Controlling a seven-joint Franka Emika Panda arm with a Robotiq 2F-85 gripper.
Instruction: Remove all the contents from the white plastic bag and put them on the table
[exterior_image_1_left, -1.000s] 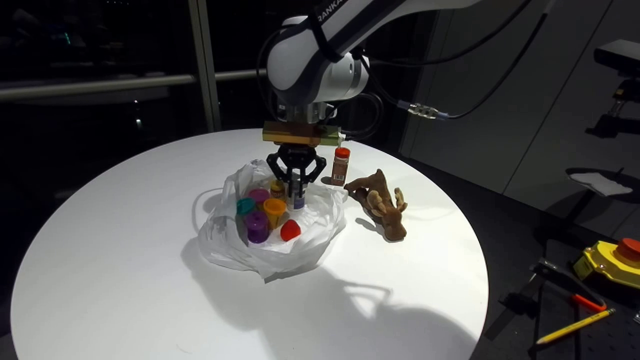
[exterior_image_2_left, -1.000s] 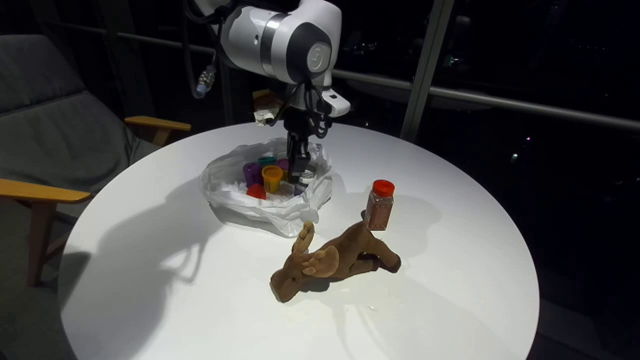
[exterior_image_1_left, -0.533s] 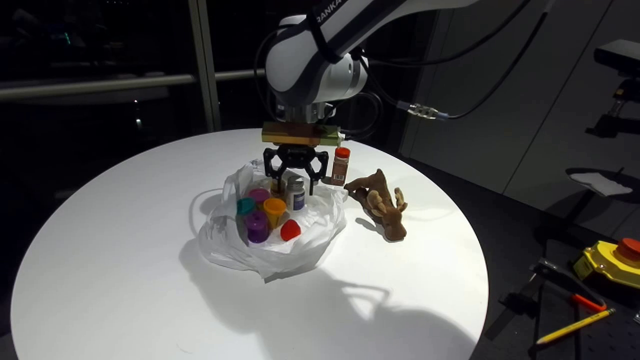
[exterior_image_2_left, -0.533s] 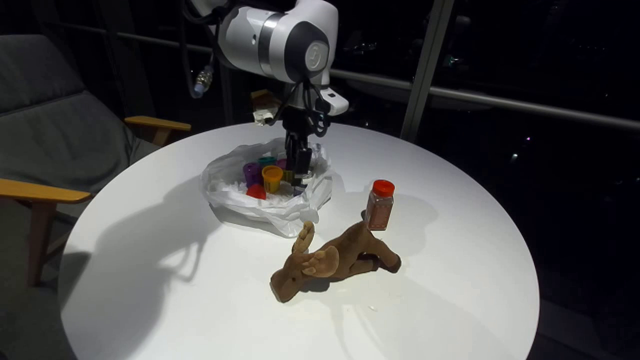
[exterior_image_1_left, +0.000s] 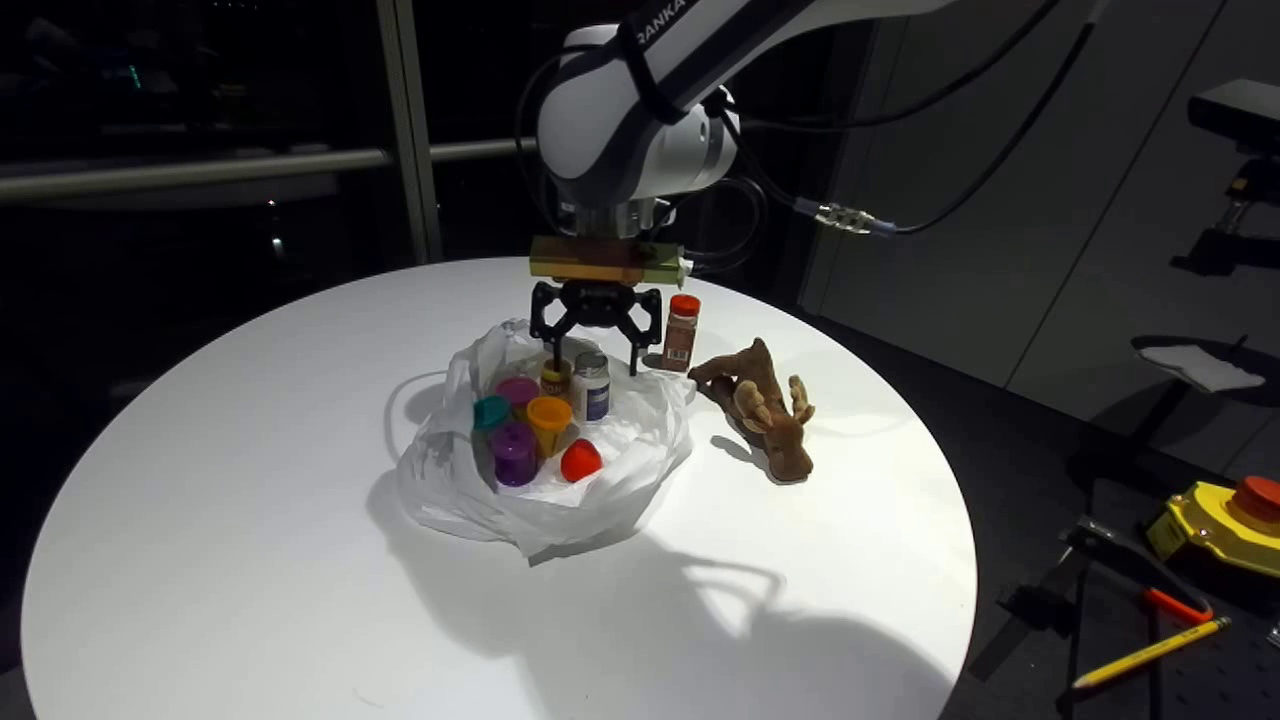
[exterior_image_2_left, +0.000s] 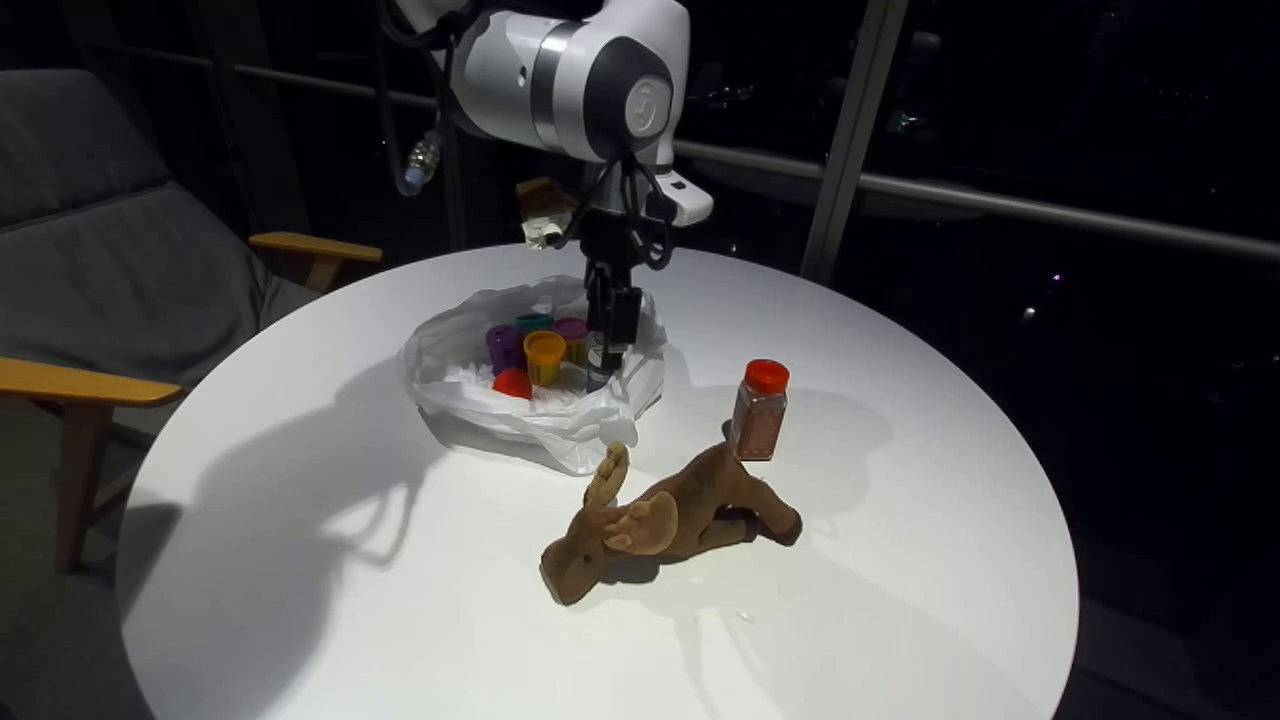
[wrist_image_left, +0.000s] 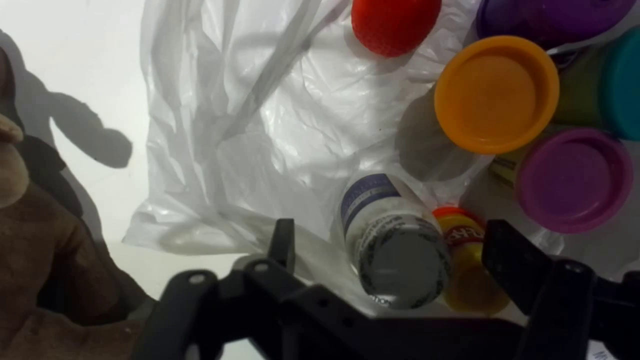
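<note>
The step in hand looks like the pick of the purple-labelled pill bottle (exterior_image_1_left: 591, 390), with no grasp made. In the wrist view the gripper (wrist_image_left: 393, 245) stands wide, the bottle between its jaws and nothing held.

In an exterior view, with the white plastic bag (exterior_image_1_left: 460, 505) as the dial, the pill bottle stands inside between 1 and 2 o'clock. The yellow Play-Doh tub (exterior_image_1_left: 556, 384) is at 12, the magenta tub (exterior_image_1_left: 518, 391) at 11, the teal tub (exterior_image_1_left: 490, 412) at 10, the purple tub (exterior_image_1_left: 514, 457) at 8, the red strawberry-like piece (exterior_image_1_left: 581, 461) at 4, and the orange tub (exterior_image_1_left: 549, 425) near the hub. Outside, on the round white table (exterior_image_1_left: 250, 480), are the red-capped bottle (exterior_image_1_left: 680, 340) at 2 and the plush moose (exterior_image_1_left: 768, 415) at 3 (by my reckoning, most of the unloading remains).

The next move should isolate the pill bottle. In the wrist view the Play-Doh tub sits just beside it, towards 3 o'clock, and the finger (wrist_image_left: 505, 255) on that side appears beyond both (its height I cannot tell), so closing here might pinch the pair. Turning the jaws towards a 12-to-6 line could spare the tub; then lower, close, and lift straight up, minding the loose plastic at 9 o'clock.
</note>
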